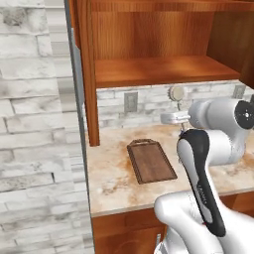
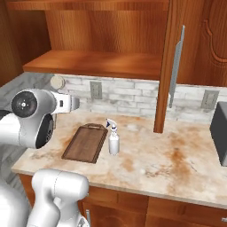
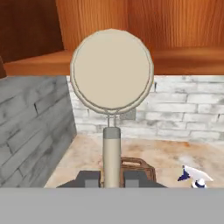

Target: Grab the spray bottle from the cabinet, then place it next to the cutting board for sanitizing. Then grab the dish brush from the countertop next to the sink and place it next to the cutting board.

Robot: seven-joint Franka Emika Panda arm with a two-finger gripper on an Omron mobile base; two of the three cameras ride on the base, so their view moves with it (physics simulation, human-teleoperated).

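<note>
Cream dish brush [image 3: 111,72], handle clamped in the jaws, hangs at centre frame. Best set down on bare bench [image 2: 146,164] beside the cutting board [image 2: 86,143], clear of the spray bottle [image 2: 114,139].

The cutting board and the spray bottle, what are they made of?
The cutting board looks like dark brown wood with a dull finish: faint grain streaks run along it. The spray bottle looks like smooth white plastic, a bit see-through, with a blue-tipped trigger. This is a rendered scene, so that is only how they look.

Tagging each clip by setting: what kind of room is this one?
A kitchen, rendered: a marbled stone countertop under a wooden cabinet, with a cutting board and spray bottle on it, brick backsplash behind.
</note>
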